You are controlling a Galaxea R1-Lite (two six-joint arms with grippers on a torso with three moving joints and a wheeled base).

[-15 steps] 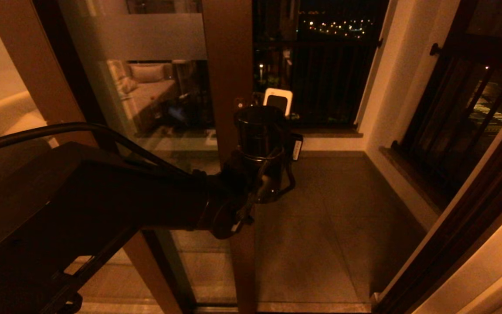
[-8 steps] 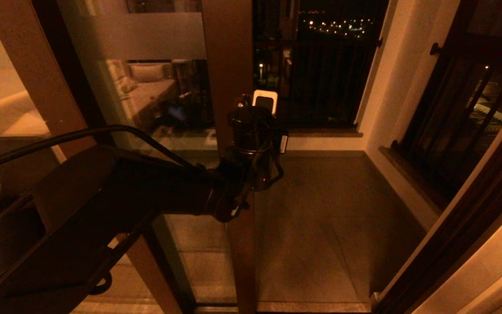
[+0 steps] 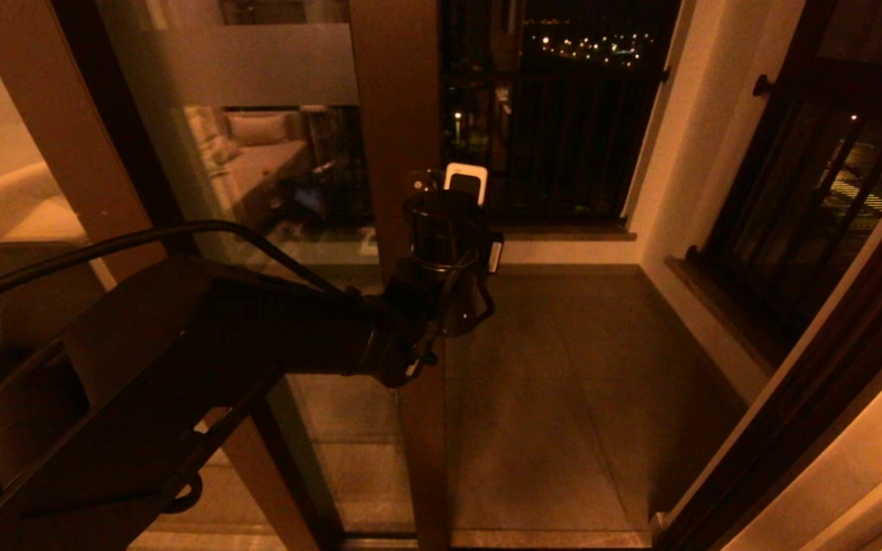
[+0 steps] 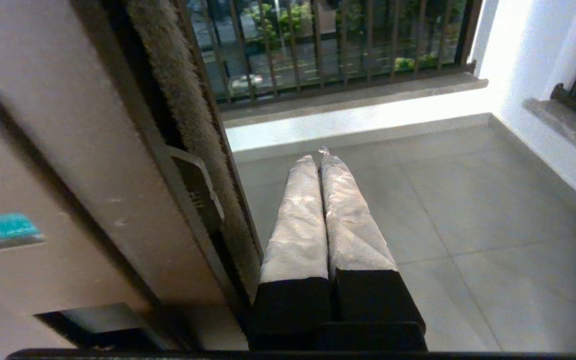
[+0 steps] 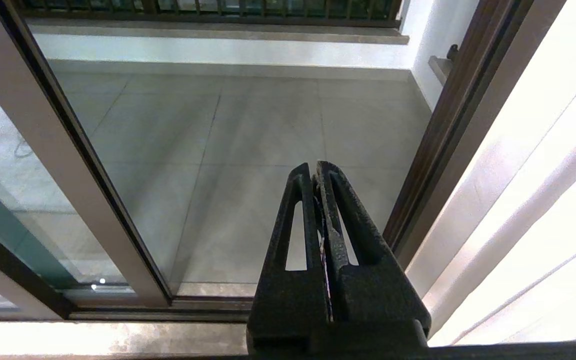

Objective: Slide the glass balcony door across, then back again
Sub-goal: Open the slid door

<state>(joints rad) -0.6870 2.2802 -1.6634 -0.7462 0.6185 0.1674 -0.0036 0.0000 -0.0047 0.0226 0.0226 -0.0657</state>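
The glass balcony door (image 3: 257, 176) fills the left half of the head view, with a frosted band near the top and a dark brown stile (image 3: 395, 115) as its free edge. My left arm reaches in from the lower left. My left gripper (image 3: 462, 184) sits just past that edge at about handle height. In the left wrist view its taped fingers (image 4: 298, 225) are pressed together with nothing between them, and the left gripper (image 4: 318, 157) lies alongside the door's brush seal (image 4: 183, 100) and latch plate (image 4: 195, 195). My right gripper (image 5: 314, 170) is shut and hangs low in front of the doorway.
Beyond the opening lies the tiled balcony floor (image 3: 563, 398), with a black-barred railing (image 3: 563, 138) at the back. A dark brown jamb (image 3: 816, 367) bounds the opening on the right. The floor track (image 5: 208, 302) runs along the threshold. Another brown frame post (image 3: 50, 130) stands at far left.
My left arm and gripper have shifted a little to the left, in toward the door's edge. The door's stile has crept slightly left with them.
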